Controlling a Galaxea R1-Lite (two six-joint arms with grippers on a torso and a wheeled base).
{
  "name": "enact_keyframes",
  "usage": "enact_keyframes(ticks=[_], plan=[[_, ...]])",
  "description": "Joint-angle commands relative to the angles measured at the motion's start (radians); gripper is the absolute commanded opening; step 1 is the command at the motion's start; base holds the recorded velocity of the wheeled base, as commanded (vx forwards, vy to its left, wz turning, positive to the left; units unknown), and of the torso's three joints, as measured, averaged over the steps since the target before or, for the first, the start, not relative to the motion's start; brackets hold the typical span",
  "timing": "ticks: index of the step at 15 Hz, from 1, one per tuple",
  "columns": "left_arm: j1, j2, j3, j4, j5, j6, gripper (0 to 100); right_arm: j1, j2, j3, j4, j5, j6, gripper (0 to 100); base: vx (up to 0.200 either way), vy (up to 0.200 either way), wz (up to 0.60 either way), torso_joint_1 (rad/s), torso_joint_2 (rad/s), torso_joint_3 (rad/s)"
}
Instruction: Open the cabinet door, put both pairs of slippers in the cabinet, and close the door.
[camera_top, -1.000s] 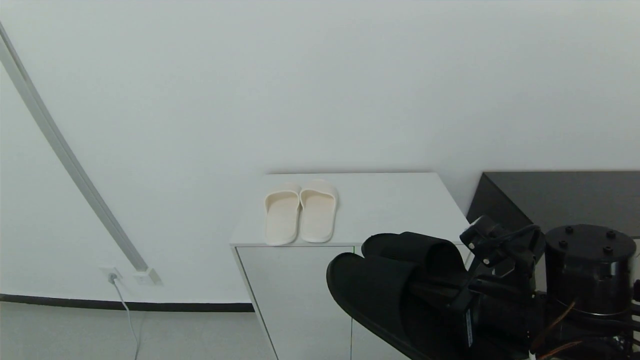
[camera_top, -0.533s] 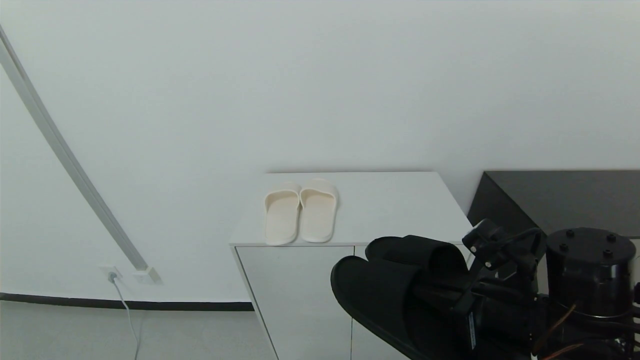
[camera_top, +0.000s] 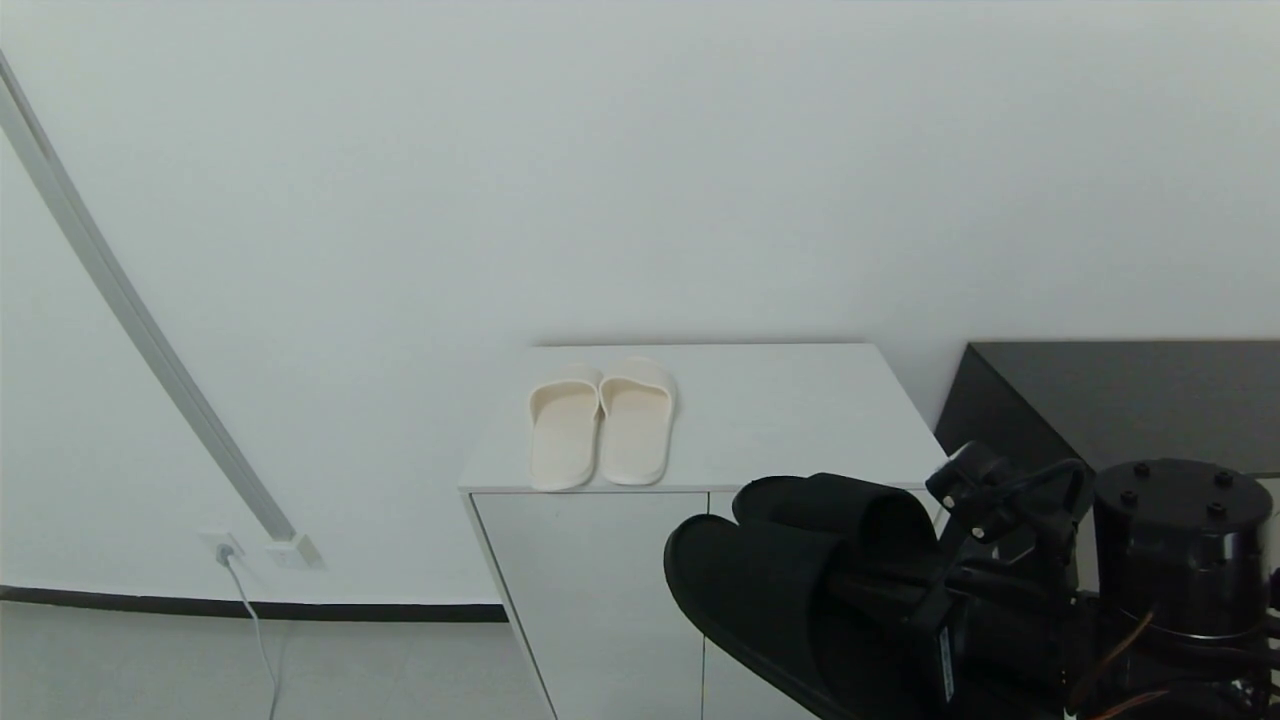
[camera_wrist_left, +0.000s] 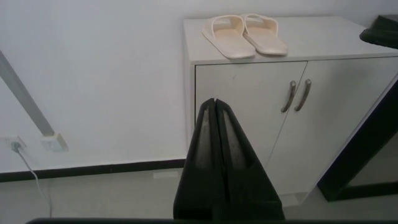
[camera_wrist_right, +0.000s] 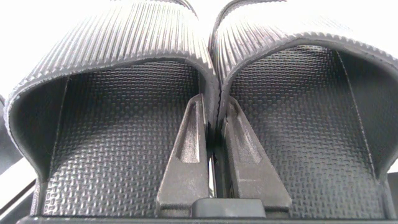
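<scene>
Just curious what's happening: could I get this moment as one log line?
right gripper: shut on black slippers | left gripper: shut, empty | white slippers: on cabinet top | doors: shut

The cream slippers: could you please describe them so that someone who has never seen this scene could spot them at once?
Find the white cabinet against the pale wall, doors shut. On its top, near the left front edge, lies the cream pair of slippers, side by side. Unlike the black pair clamped in the right end effector, these are pale and nothing holds them.
</scene>
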Motion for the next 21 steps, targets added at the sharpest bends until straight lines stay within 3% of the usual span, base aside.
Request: enact_keyframes(ticks=[1, 6, 7, 21], plan=[[0.0, 0.0, 0.0, 0.0, 0.0, 0.0, 0, 0.0, 0.0, 0.0, 0.0, 0.0, 0.0, 0, 0.0, 0.0, 0.0, 0.0, 0.0, 0.0], [0.0, 0.0, -0.001, 0.0, -0.003, -0.005, 0, 0.002, 0.0, 0.008, 0.0, 0.0, 0.0, 0, 0.0, 0.0, 0.0, -0.106, 0.26, 0.135], [0.0, 0.0, -0.001, 0.0, -0.002, -0.005, 100, 0.002, 0.0, 0.01, 0.0, 0.0, 0.0, 0, 0.0, 0.0, 0.0, -0.159, 0.35, 0.198], [0.0, 0.0, -0.001, 0.0, -0.002, -0.005, 100, 0.0, 0.0, 0.026, -0.005, 0.0, -0.037, 0, 0.0, 0.0, 0.0, -0.192, 0.45, 0.25]])
